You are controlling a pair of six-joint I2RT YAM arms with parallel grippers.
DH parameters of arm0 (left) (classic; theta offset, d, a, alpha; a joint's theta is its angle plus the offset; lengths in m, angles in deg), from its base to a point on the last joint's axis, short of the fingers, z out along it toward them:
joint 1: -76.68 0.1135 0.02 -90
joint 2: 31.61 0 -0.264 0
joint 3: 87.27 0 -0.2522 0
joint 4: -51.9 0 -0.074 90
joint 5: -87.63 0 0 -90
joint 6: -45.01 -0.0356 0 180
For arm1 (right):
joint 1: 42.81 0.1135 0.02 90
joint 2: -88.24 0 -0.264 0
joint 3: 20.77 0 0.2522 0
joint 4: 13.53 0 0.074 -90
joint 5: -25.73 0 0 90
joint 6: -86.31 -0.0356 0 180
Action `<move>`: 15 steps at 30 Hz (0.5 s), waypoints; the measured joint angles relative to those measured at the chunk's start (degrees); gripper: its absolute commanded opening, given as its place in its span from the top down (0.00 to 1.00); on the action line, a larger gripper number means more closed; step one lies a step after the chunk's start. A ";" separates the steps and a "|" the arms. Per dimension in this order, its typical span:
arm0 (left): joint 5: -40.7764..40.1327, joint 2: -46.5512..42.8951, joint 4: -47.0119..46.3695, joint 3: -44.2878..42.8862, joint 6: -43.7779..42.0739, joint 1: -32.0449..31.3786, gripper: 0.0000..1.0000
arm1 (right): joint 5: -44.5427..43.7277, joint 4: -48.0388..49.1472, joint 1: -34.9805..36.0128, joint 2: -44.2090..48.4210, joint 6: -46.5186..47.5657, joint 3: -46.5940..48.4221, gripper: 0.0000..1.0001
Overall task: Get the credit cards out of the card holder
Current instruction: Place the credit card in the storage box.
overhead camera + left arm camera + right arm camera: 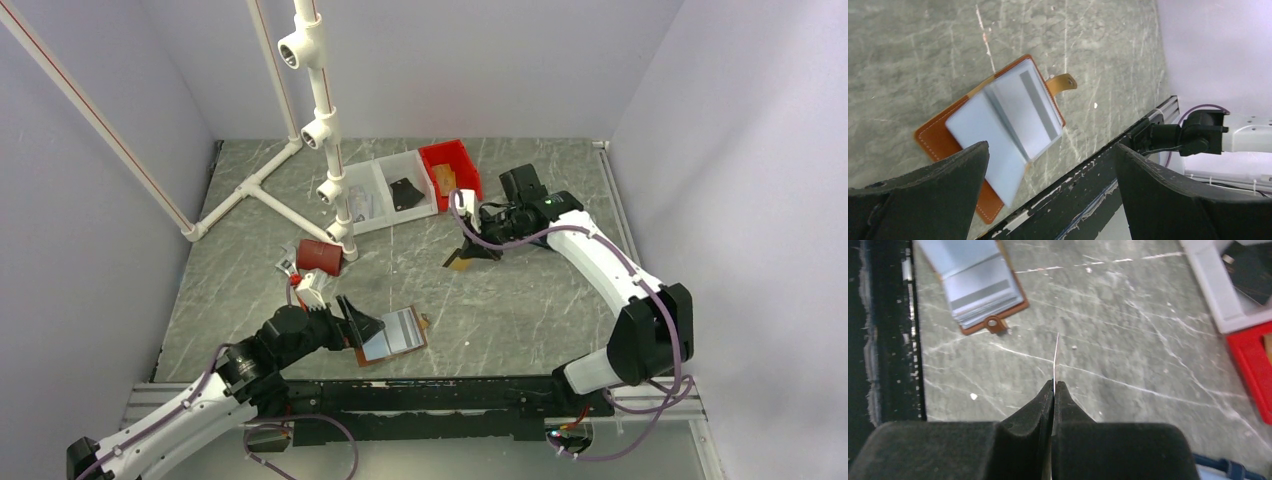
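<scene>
Card holder [1003, 120]: leather, laid open on the surface [520, 300] beneath the left gripper [1050, 150], fingers spread wide. Credit cards [1034, 107]: thin, stiff, slick; best pinched by an exposed edge. One card [1056, 357] is clamped edge-on by the right gripper [1054, 387].

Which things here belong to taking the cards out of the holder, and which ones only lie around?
Job: card holder, lying open; one card, edge-on in the shut right gripper; open left gripper near the holder; red bin, for the cards taken out.
Lying about: clear bins; dark red container; white pipe frame.
</scene>
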 measured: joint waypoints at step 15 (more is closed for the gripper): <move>-3.85 3.82 7.54 -7.98 0.50 0.00 0.01 | -14.10 7.98 -0.57 1.84 -0.85 6.49 1.00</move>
